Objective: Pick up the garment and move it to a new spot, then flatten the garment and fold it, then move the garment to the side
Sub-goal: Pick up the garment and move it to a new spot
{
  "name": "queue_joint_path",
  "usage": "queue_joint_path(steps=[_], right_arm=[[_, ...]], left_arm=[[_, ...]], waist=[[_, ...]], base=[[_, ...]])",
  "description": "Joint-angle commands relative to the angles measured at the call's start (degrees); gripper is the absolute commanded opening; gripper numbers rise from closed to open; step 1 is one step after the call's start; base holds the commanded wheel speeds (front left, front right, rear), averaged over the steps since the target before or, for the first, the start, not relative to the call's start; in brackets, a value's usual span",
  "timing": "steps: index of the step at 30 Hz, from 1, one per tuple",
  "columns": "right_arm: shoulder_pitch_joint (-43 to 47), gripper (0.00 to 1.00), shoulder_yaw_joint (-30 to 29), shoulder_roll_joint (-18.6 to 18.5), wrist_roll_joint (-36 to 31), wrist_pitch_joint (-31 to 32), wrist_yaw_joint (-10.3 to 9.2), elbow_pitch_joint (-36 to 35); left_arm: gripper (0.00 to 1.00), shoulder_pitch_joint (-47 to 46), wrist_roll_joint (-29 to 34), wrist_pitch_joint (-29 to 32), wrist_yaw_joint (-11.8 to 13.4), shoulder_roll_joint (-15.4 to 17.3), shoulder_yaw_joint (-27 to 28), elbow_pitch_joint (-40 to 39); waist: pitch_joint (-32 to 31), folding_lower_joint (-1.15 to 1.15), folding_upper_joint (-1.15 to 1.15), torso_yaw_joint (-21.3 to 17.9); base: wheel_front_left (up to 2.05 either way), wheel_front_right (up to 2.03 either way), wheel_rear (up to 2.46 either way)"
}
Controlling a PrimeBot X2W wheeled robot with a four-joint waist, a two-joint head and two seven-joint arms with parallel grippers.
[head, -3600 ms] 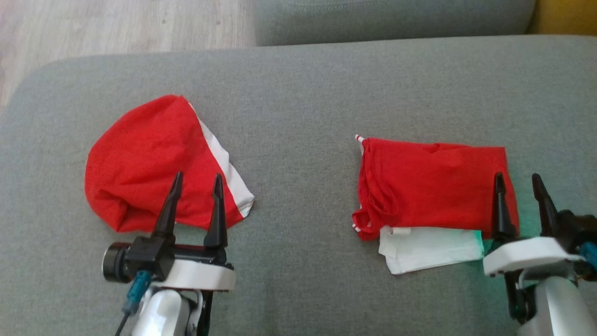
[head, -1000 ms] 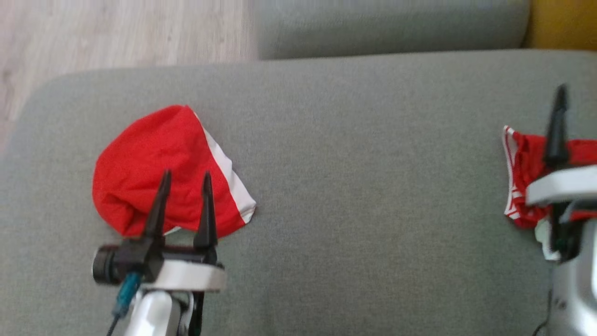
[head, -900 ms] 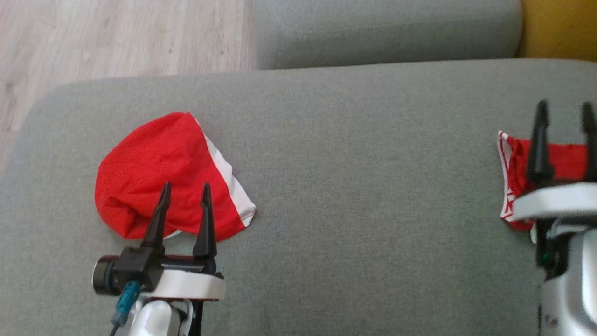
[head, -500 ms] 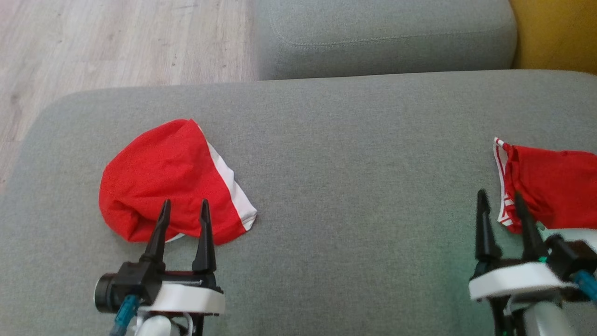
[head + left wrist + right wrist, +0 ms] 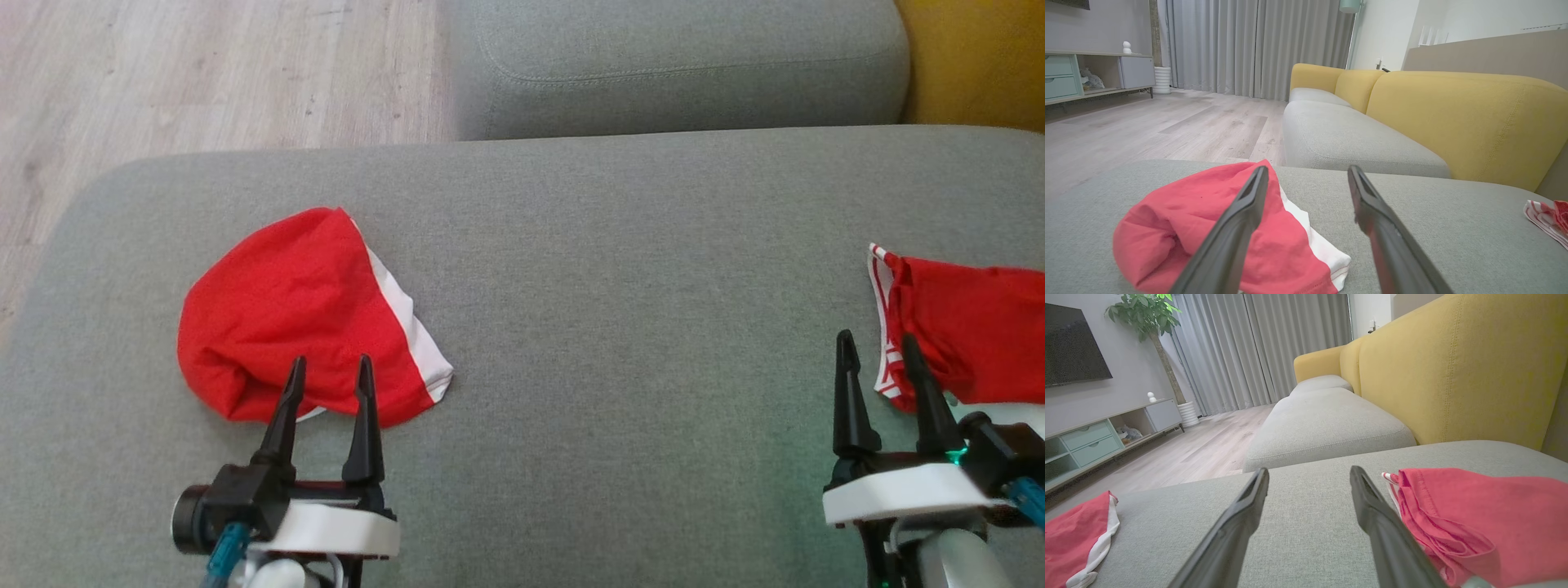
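A crumpled red garment (image 5: 294, 314) with a white band lies on the left of the grey sofa seat (image 5: 620, 286). My left gripper (image 5: 331, 359) is open, its fingertips over the garment's near edge and nothing between them. The left wrist view shows the same garment (image 5: 1180, 228) under and left of that gripper (image 5: 1307, 168). A folded red garment (image 5: 971, 335) lies at the far right, partly cut off by the frame. My right gripper (image 5: 876, 336) stands open just left of it, empty. In the right wrist view the folded garment (image 5: 1474, 514) sits right of the gripper (image 5: 1309, 469).
A second grey cushion (image 5: 678, 65) adjoins the seat at the back. The yellow backrest (image 5: 971, 57) rises at the right. Wooden floor (image 5: 204, 73) lies beyond the seat's rounded left end. Bare grey fabric stretches between the two garments.
The head camera has shifted. My right gripper, raised over the folded garment a second ago, has drawn back to its near left side. The left gripper stays by the crumpled garment.
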Motion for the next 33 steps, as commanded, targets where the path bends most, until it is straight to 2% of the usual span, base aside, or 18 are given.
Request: queue_joint_path(steps=[1, 11, 16, 33], right_arm=[[-0.89, 1.00, 1.23, -0.33, -0.16, -0.67, -0.04, -2.14], [-0.74, 1.00, 1.76, -0.33, 0.06, -0.67, -0.04, -2.44], [-0.64, 1.00, 3.33, -0.33, 0.31, -0.67, -0.04, -2.95], [0.81, 1.00, 11.12, -0.32, 2.45, -0.68, -0.04, -3.86]], left_arm=[[1.00, -1.29, -0.45, -0.37, 0.30, 0.06, 1.65, -2.11], [1.00, -1.71, -0.09, -0.37, 0.14, 0.06, 1.85, -1.92], [1.00, -1.92, 0.34, -0.37, 0.29, 0.06, 2.40, -1.46], [1.00, -1.07, 2.79, -0.37, -0.07, 0.06, 4.69, 0.47]], waist=[[0.02, 0.00, 0.00, 0.02], [0.50, 0.00, 0.00, 0.49], [0.41, 0.00, 0.00, 1.97], [-1.66, 0.00, 0.00, 15.29]], base=[[0.00, 0.00, 0.00], [0.00, 0.00, 0.00], [0.00, 0.00, 0.00], [0.00, 0.00, 0.00]])
